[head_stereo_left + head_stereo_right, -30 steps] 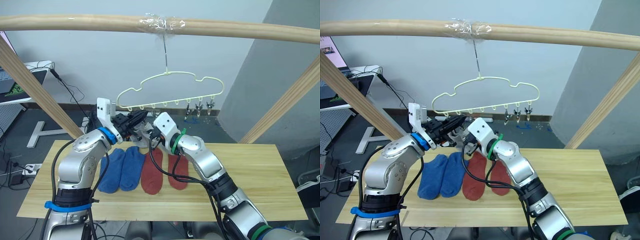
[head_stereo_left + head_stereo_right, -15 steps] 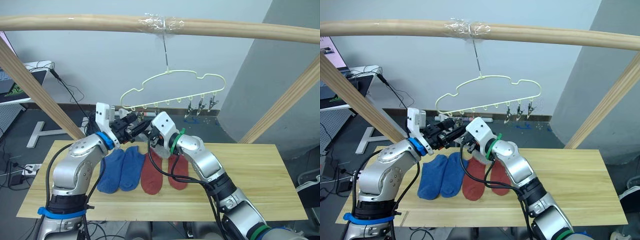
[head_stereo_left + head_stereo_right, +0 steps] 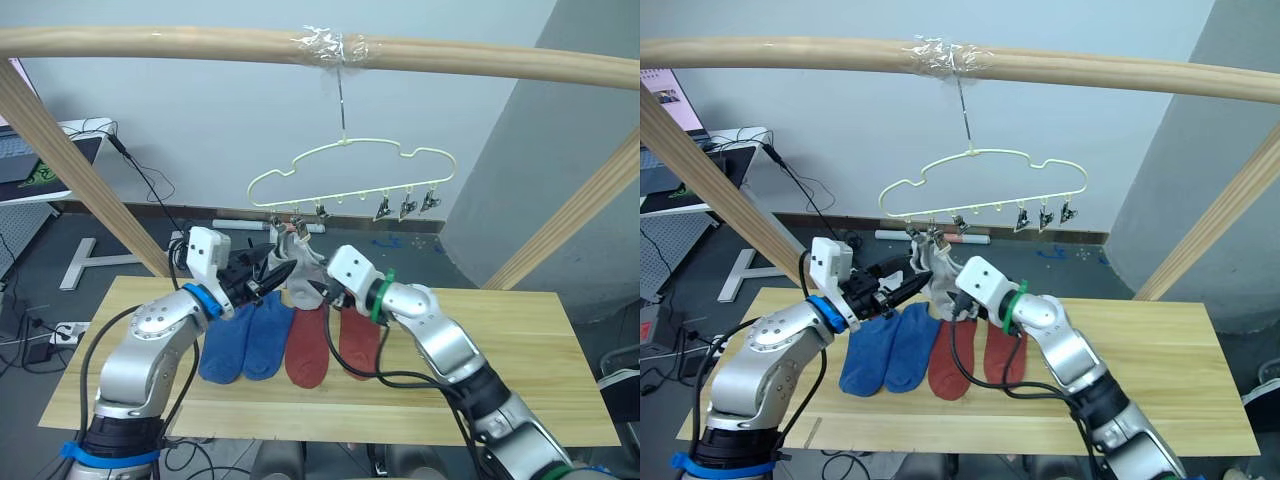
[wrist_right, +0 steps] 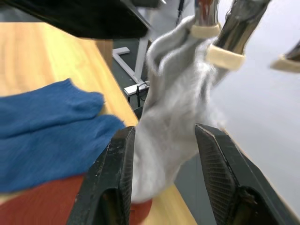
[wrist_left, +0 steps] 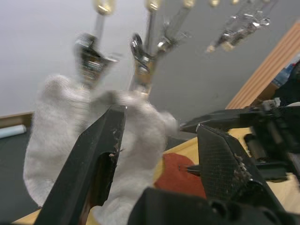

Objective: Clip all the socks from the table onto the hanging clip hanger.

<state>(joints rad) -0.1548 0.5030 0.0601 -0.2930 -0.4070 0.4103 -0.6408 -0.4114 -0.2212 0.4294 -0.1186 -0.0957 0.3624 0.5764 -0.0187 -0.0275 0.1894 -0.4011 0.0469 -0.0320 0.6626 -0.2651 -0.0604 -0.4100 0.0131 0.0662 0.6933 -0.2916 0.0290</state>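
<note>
Fingers [image 5: 101, 154] parted; grey socks [image 3: 300, 275] hang clipped, seemingly bunched.

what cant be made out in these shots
- Left wrist view: how firmly the clips bite the grey socks; blurred.
- Eye views: the far ends of the red socks, behind the right arm.
</note>
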